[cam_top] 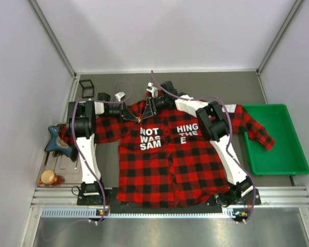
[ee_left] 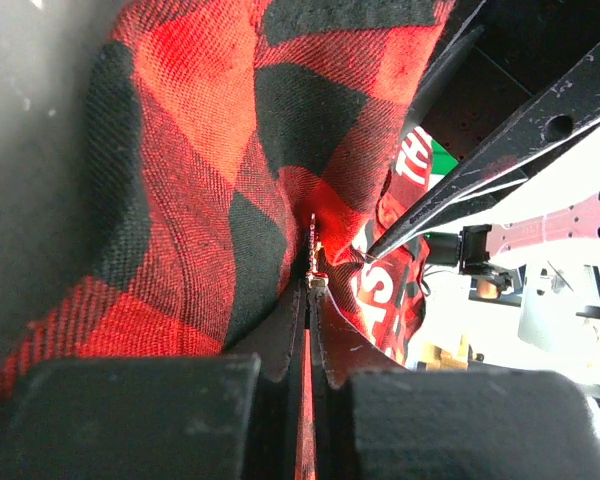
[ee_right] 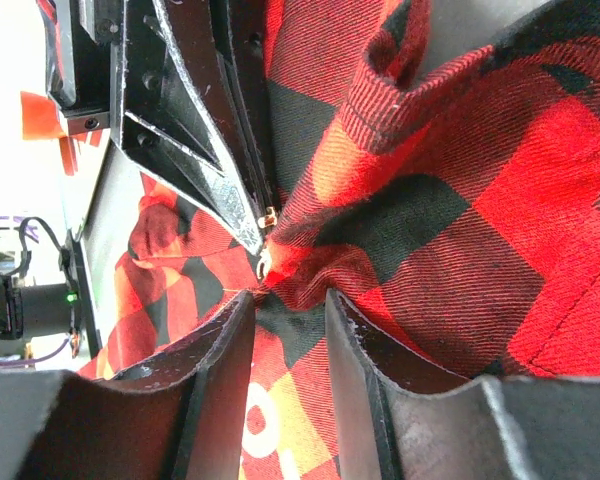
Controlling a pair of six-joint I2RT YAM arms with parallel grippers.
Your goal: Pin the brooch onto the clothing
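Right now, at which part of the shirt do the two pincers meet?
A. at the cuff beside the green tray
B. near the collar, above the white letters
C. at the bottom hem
B: the left pincer and the right pincer come tip to tip on the shirt, just above the white letters.

The top camera sits high above and behind the arms (cam_top: 88,154), looking down from afar on the whole table (cam_top: 195,85) and the spread shirt (cam_top: 165,170). The left wrist camera looks out along the left fingers (ee_left: 275,335), the right along the right fingers (ee_right: 215,380), each very close to the cloth. Both face the same pinched bit of shirt from opposite sides, each seeing the other's fingers.
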